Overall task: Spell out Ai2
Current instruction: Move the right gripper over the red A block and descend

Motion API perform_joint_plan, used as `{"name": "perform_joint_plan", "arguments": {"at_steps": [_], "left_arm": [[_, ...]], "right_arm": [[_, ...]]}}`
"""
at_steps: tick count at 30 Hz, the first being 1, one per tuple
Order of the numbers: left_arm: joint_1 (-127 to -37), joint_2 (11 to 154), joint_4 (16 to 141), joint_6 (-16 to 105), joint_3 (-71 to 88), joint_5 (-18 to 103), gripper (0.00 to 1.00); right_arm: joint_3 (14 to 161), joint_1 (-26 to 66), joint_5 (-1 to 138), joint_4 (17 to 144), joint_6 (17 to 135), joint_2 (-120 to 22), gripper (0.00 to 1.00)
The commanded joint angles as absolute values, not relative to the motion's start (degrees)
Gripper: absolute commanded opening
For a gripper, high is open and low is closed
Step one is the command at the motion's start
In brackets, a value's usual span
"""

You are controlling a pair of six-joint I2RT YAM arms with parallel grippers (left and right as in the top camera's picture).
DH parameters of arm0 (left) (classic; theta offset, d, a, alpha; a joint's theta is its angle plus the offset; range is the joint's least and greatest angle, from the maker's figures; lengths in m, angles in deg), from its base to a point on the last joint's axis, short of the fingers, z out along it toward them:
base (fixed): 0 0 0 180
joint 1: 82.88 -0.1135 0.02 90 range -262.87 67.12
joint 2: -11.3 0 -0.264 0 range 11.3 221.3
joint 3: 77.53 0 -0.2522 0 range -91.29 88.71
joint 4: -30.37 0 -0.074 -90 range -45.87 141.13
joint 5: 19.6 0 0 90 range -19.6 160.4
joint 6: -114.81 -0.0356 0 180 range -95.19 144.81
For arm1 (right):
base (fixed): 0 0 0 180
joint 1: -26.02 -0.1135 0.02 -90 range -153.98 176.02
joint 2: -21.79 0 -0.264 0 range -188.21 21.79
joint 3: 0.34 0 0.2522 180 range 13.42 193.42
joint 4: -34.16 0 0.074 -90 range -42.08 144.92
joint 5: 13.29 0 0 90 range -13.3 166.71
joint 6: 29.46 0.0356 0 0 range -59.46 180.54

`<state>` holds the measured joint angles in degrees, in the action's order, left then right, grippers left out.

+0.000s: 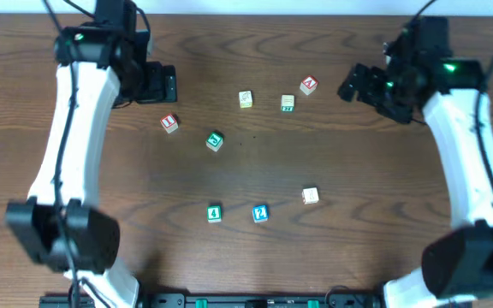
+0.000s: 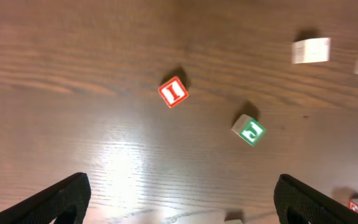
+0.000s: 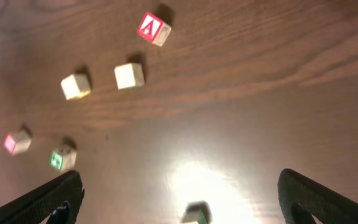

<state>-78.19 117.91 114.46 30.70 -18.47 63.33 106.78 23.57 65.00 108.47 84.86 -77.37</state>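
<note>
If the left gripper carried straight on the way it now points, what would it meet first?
Probably the bare table: the left gripper is open above the wood, holding nothing. The red I block sits beyond, roughly in line, but depth is hard to judge.

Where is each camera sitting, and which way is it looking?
Overhead: fixed above the table, looking straight down; the left arm and right arm both show.
Left wrist: on the left arm, looking down at the table; its own left fingers show at the bottom, spread wide.
Right wrist: on the right arm, looking down at the table; its own right fingers show at the bottom, spread wide.
Shared: overhead and left wrist both see the red I block; overhead and right wrist both see the red A block.
</note>
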Motion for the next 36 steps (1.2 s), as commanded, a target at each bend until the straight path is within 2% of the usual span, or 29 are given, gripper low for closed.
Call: {"name": "perform_joint_plan", "arguments": {"at_steps": [1,7,12,20,23,27,32,36], "left_arm": [[-78.34,121.21,114.83,34.28,-19.19,64.38,0.95],[-78.34,123.72,115.29,34.24,-19.19,64.14,0.95],[-78.34,123.37,117.04,34.24,-19.21,64.16,0.95],[-78.34,122.92,122.76,36.36,-21.42,64.14,0.95],[-78.34,122.92,124.71,36.62,-23.63,63.9,0.95],[-78.34,122.92,125.01,36.62,-26.08,63.31,0.95],[-78.34,122.92,124.88,36.62,-26.27,63.31,0.95],[-78.34,122.92,124.77,36.64,-26.27,63.31,0.95]], "right_arm": [[113.03,20.26,69.28,108.1,92.25,-81.52,0.99],[132.18,15.78,74.36,113.85,98.72,-95.29,0.99],[141.36,15.19,74.38,115.2,107.57,-104.16,0.99],[141.53,15.78,75.89,111.01,118.82,-111.73,0.99],[141.51,15.54,75.25,107.97,117.6,-113.89,0.99],[141.4,14.91,73.22,101.76,106.28,-114.72,0.99],[141.18,14.98,73.59,103.18,106.52,-114.74,0.99],[141.09,14.95,76.41,106.77,114.13,-114.92,0.99]]}}
